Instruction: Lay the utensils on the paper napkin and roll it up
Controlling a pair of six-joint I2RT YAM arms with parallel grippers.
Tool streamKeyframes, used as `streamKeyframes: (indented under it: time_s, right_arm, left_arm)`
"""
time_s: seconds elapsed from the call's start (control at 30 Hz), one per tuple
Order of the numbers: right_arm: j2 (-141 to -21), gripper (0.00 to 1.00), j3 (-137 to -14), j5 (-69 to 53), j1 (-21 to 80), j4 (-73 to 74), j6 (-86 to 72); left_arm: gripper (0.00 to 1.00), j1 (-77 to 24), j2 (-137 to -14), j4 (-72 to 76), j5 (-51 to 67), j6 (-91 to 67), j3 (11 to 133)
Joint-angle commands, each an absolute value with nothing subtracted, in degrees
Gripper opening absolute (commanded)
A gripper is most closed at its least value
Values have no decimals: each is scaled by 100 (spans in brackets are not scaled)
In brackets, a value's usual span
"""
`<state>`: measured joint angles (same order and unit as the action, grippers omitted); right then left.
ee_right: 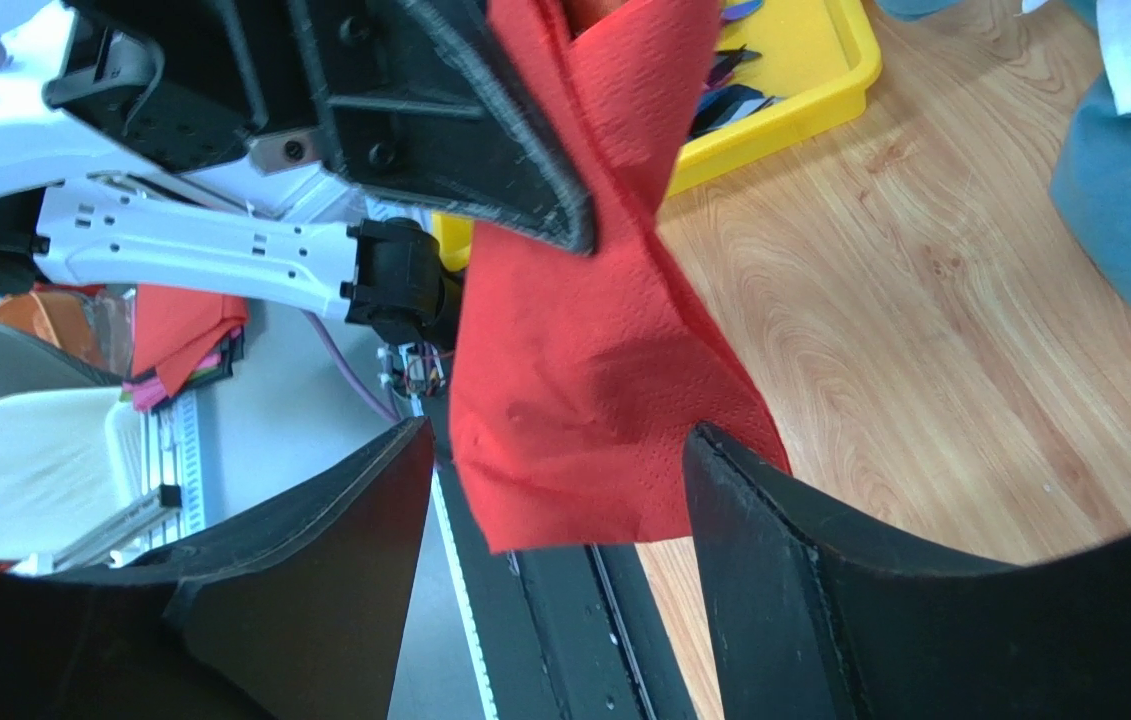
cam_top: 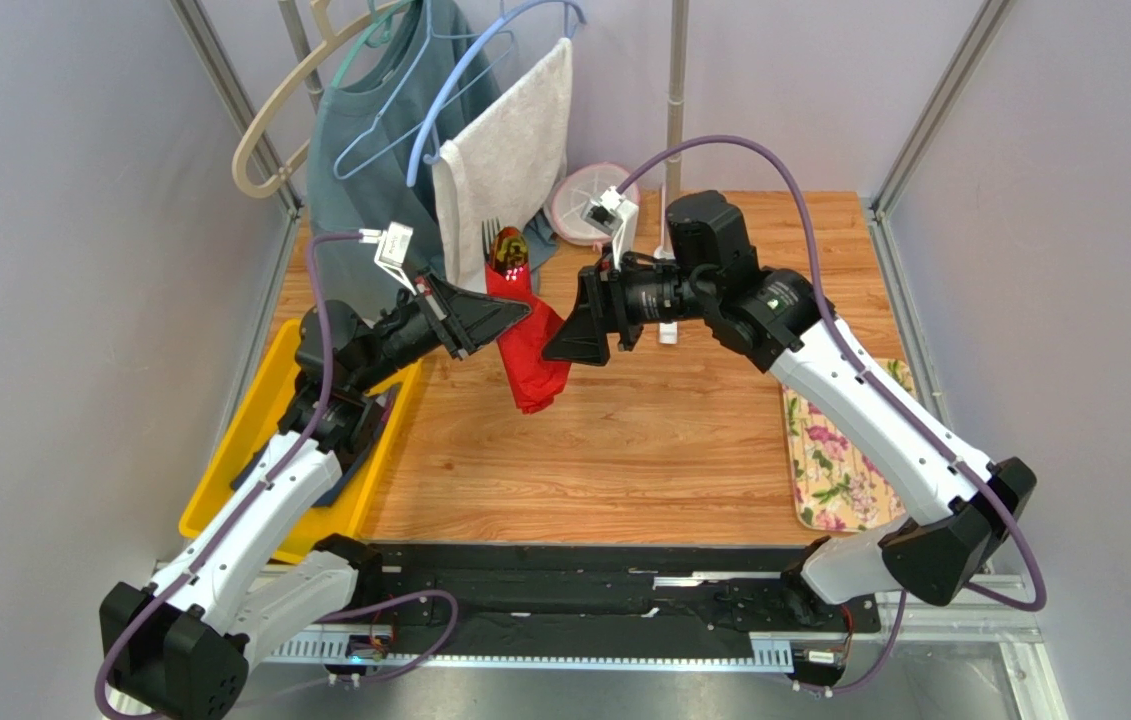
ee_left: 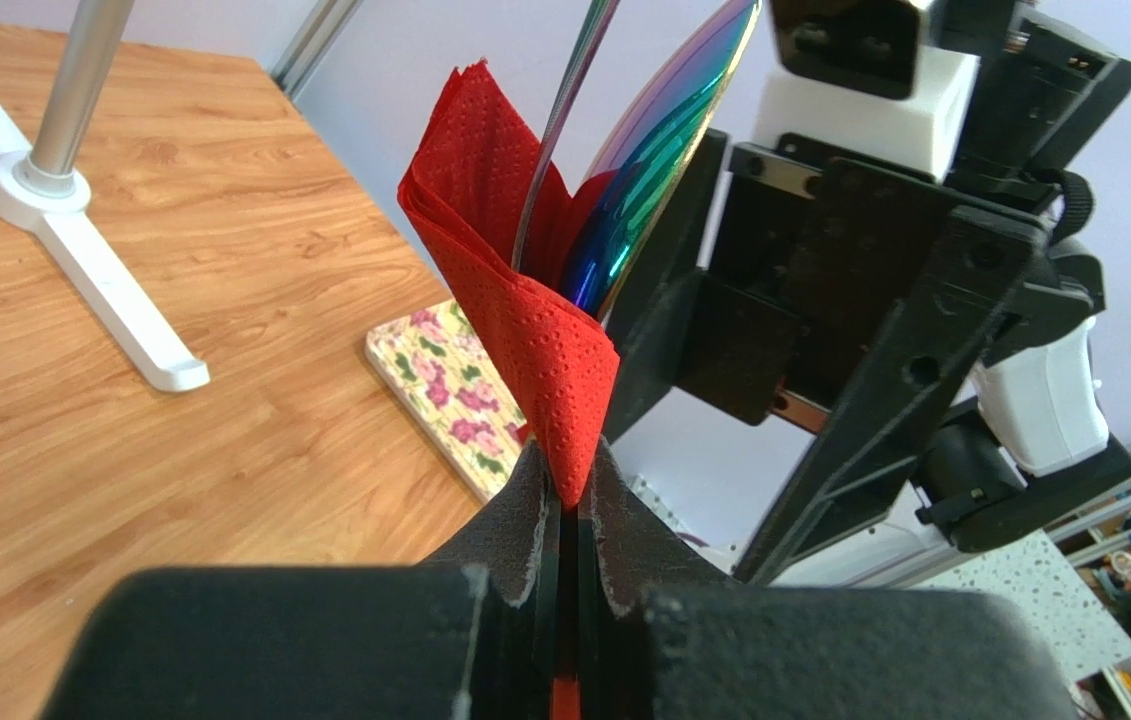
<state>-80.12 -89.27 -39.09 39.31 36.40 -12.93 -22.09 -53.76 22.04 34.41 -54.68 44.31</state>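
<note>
The red paper napkin (cam_top: 529,365) hangs in the air above the table, wrapped loosely around the utensils (cam_top: 502,245), whose fork tines and shiny heads stick out of its top. My left gripper (cam_top: 516,320) is shut on the napkin's side. In the left wrist view the napkin (ee_left: 526,300) is pinched between the jaws of the left gripper (ee_left: 568,488), with a slim metal handle (ee_left: 564,120) and an iridescent utensil (ee_left: 661,135) inside it. My right gripper (cam_top: 565,324) is open beside it. In the right wrist view the napkin's lower end (ee_right: 586,390) hangs between the spread jaws of the right gripper (ee_right: 556,503), untouched.
A yellow tray (cam_top: 244,450) with dark fabric sits at the left. A floral cloth (cam_top: 834,450) lies at the right edge. Hangers with a teal shirt (cam_top: 376,135) and a white towel (cam_top: 504,150) hang at the back. A pink-rimmed container (cam_top: 586,203) stands behind.
</note>
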Motion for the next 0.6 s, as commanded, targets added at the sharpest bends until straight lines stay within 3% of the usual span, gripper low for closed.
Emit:
streamKeyframes:
  time_s: [0.0, 0.57]
  right_arm:
    - [-8103, 65, -8878, -4051, 3999, 2946, -1599]
    - [-8367, 63, -8394, -4658, 4175, 1951, -2232]
  left_arm:
    - [0, -2188, -5326, 2478, 3516, -5590, 4667]
    - [0, -2188, -5256, 2654, 3568, -5924, 4729]
